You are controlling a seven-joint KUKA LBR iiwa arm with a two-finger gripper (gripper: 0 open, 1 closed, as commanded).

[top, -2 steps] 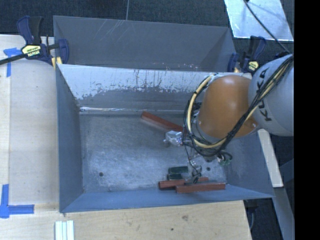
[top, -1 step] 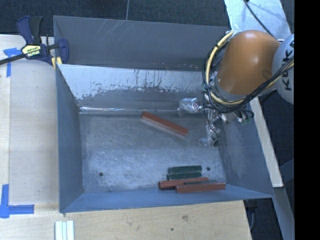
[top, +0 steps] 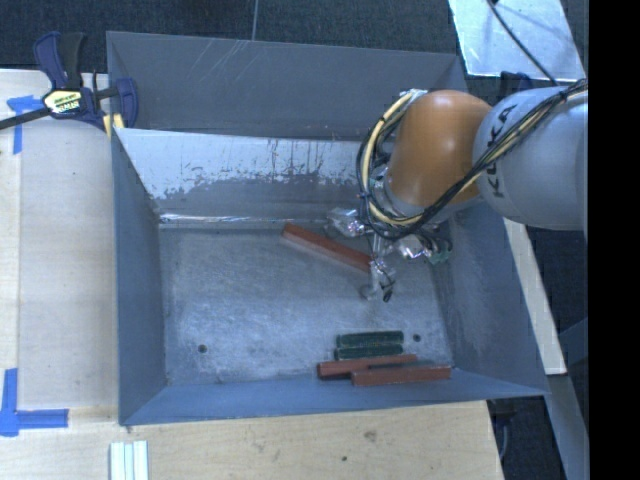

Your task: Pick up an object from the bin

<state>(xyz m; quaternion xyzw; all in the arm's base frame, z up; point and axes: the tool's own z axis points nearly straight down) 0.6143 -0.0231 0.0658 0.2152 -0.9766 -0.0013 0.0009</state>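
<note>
Grey metal bin (top: 138,268), with only a few things on its floor. From where I stand the arm (top: 535,158) comes in from the right, its orange cover (top: 435,148) and looped cables hanging over the right rear part of the bin. The gripper (top: 381,286) points down, close to the floor right of centre. A red-brown bar (top: 322,247) lies slantwise near the back wall, and its right end runs up to the gripper. I cannot tell whether it is gripped there or merely beside it, nor whether the gripper is open or closed. Well apart from that, along the front wall, lie two dark green bars side by side and, just in front of them, two more red-brown bars (top: 345,369), end to end and partly overlapping.
</note>
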